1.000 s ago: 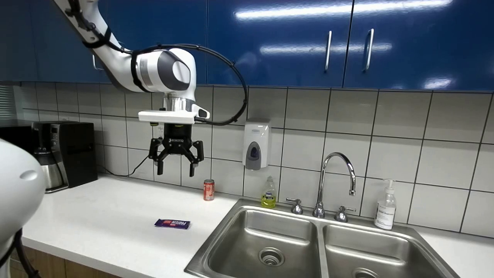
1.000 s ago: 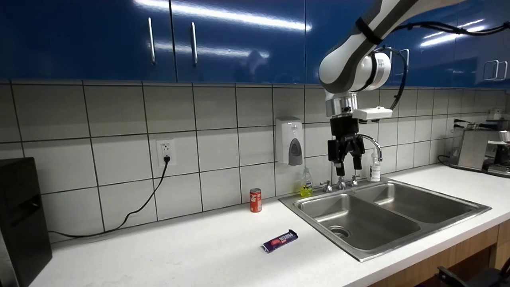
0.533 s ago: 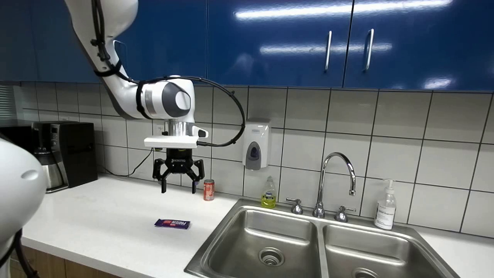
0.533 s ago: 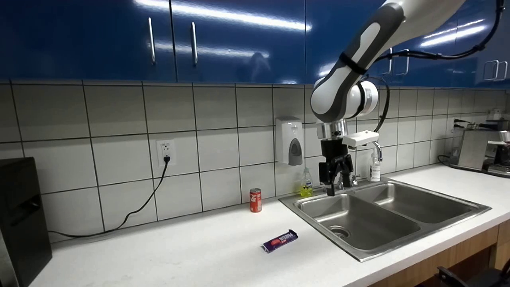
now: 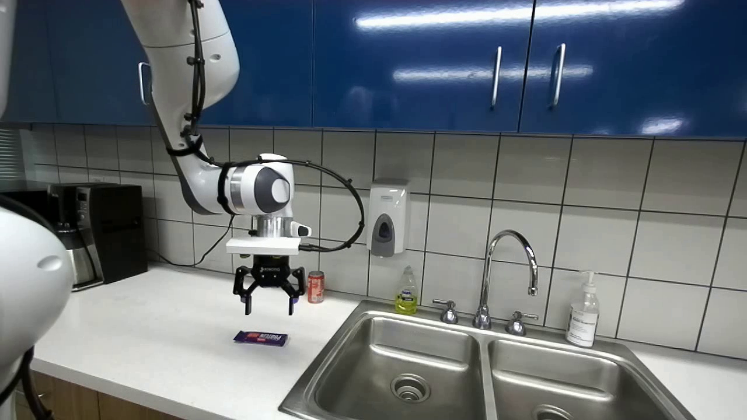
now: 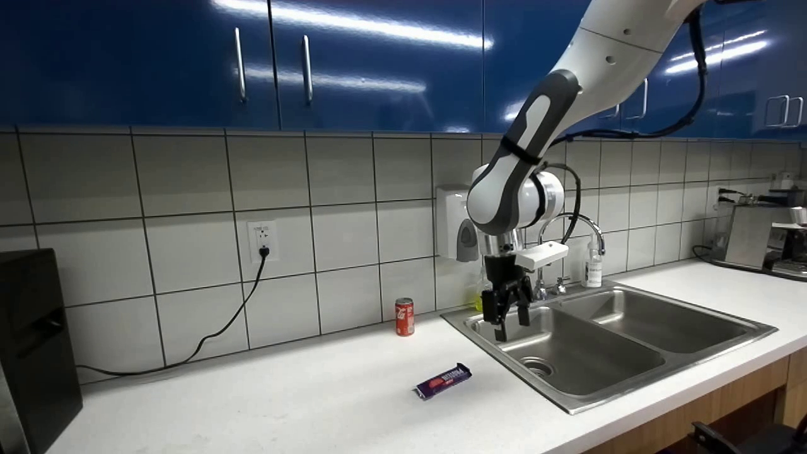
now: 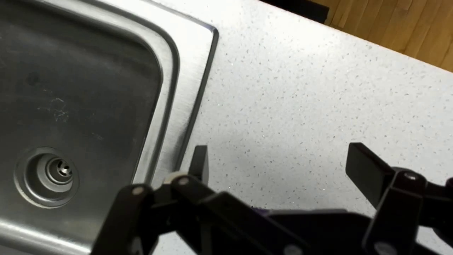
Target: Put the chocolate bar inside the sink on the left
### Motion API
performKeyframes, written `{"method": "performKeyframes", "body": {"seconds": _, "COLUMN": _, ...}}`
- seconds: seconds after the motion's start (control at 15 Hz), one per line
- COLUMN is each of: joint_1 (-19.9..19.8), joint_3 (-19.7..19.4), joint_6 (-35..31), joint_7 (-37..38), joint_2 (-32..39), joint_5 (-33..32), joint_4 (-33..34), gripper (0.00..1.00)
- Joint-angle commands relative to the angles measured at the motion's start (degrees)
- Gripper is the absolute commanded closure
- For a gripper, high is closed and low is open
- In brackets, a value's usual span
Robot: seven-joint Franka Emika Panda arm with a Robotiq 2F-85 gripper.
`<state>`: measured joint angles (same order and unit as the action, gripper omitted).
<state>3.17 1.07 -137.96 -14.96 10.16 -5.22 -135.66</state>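
Note:
The chocolate bar, in a purple wrapper, lies flat on the white counter left of the sink in both exterior views (image 5: pixel 261 338) (image 6: pixel 443 381). In the wrist view only a purple sliver of it (image 7: pixel 261 211) shows; the gripper body hides the rest. The left sink basin, bare steel with a drain, shows in both exterior views (image 5: pixel 373 379) (image 6: pixel 586 366) and in the wrist view (image 7: pixel 88 106). My gripper (image 5: pixel 269 312) points down with jaws wide apart and nothing between them. It also shows elsewhere (image 6: pixel 512 330) (image 7: pixel 278 156). It hangs above the counter near the bar, not touching it.
A red can (image 5: pixel 316 287) stands near the tiled wall behind the gripper. A dish soap bottle (image 5: pixel 406 294), the faucet (image 5: pixel 483 291) and a pump bottle (image 5: pixel 582 315) line the back of the sink. A black coffee machine (image 5: pixel 111 233) stands at the far left.
My gripper has moved steadily down towards the counter, staying open. In an exterior view it has also shifted left, closer to the bar. The bar has not moved.

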Motion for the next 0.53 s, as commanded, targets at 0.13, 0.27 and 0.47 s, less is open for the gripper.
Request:
{"method": "performKeyframes", "body": {"seconds": 0.13, "joint_1": 0.7, "joint_3": 1.8, "joint_6": -1.1, "joint_7": 1.1, "joint_2": 6.9, "joint_5": -1.7, "joint_4": 5.6, "gripper": 0.00}}
{"method": "performKeyframes", "body": {"seconds": 0.27, "joint_1": 1.1, "joint_3": 2.2, "joint_6": -1.2, "joint_7": 1.3, "joint_2": 8.5, "joint_5": -1.8, "joint_4": 7.0, "gripper": 0.00}}
{"method": "performKeyframes", "body": {"seconds": 0.47, "joint_1": 1.8, "joint_3": 2.2, "joint_6": -1.4, "joint_7": 1.7, "joint_2": 10.5, "joint_5": -2.5, "joint_4": 8.9, "gripper": 0.00}}
